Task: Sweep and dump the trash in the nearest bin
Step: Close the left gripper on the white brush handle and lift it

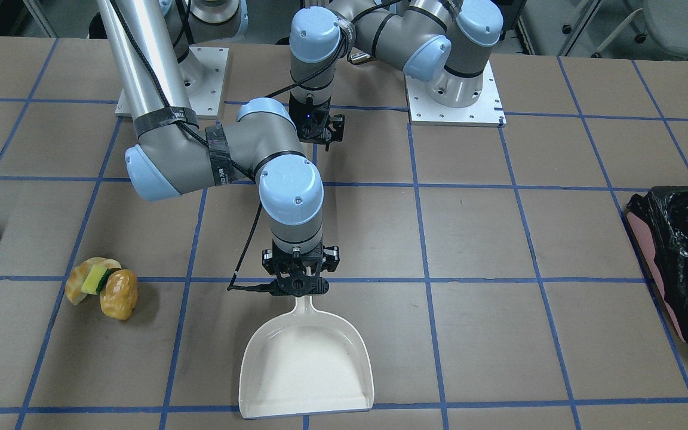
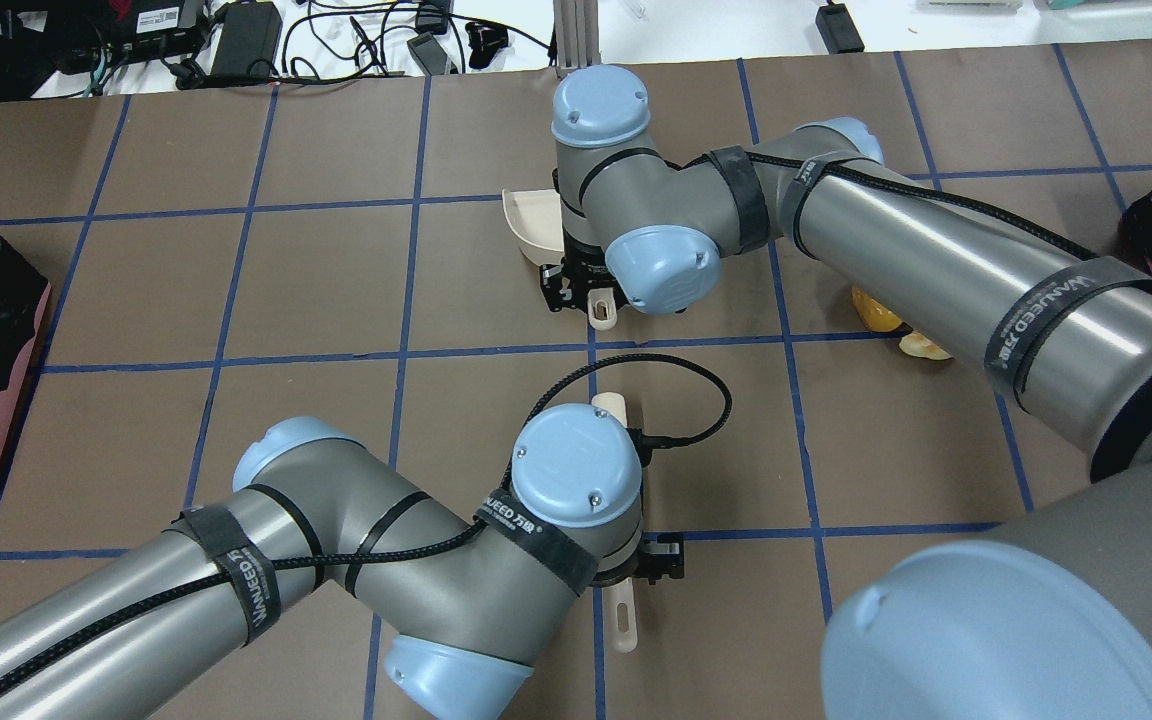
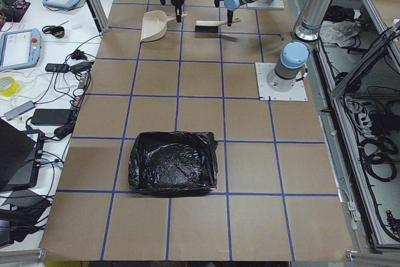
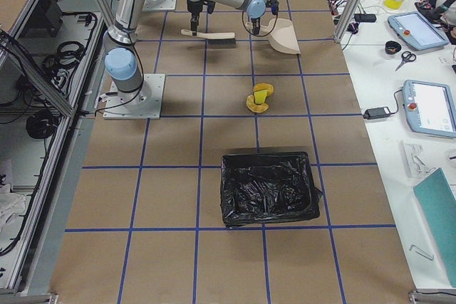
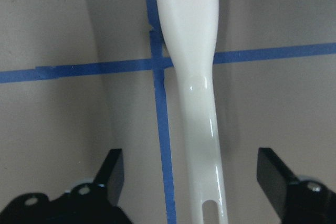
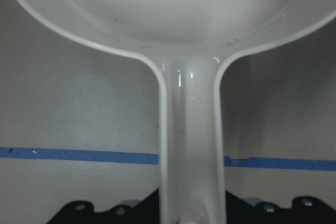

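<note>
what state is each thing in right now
trash: piled together on table, unswept
dustpan: on table, empty
brush: lying on table
left tool: open, straddling brush handle, not touching
right tool: shut on dustpan handle
bin on robot's right: open, black liner
bin on robot's left: open, black liner

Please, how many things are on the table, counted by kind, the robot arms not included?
trash items: 3 (croissant, sponge, bread roll)
dustpan: 1
brush: 1
bins: 2
total: 7
</note>
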Tool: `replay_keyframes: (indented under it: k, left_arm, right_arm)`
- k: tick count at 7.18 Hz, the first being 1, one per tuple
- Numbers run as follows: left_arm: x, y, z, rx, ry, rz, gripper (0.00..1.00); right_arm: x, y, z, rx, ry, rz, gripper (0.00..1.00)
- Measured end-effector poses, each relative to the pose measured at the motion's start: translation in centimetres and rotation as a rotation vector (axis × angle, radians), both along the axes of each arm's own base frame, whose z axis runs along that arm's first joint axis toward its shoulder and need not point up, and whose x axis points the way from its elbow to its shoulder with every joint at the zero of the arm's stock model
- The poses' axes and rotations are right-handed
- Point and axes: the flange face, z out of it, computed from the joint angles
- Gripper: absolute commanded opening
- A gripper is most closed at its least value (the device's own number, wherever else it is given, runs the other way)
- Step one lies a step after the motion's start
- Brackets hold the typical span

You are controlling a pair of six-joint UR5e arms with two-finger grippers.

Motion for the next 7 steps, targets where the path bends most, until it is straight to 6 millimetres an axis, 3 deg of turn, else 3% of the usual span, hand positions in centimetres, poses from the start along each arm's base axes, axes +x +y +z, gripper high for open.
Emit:
replay_keyframes:
  k: [1,2,3,4,5,7]
  left_arm:
    - [-0.14,0.01,-0.59,0.010,-0.007,-0.001,0.73]
    - [-0.35,0.13,-1.10,0.019,-0.013,-0.006,0.63]
    - [-0.57,0.23,-1.37,0.024,-0.015,-0.009,0.60]
    - [-0.72,0.22,-1.42,0.026,-0.014,-0.007,0.49]
    - [-0.81,0.20,-1.40,0.027,-0.012,-0.002,0.00]
    - [-0.89,0.27,-1.39,0.035,-0.012,0.036,0.00]
  right_arm:
    - [-0.07,-0.08,0.10,-0.002,0.000,-0.002,0.23]
    - [-0.21,-0.05,-0.03,0.002,0.001,-0.005,0.53]
    - [-0.32,0.08,-0.29,0.008,0.003,-0.012,0.61]
    - [-0.38,0.16,-0.51,0.012,0.004,-0.024,0.62]
    - [-0.40,0.18,-0.62,0.014,0.004,-0.034,0.67]
    - [-0.39,0.20,-0.75,0.017,0.003,-0.038,0.67]
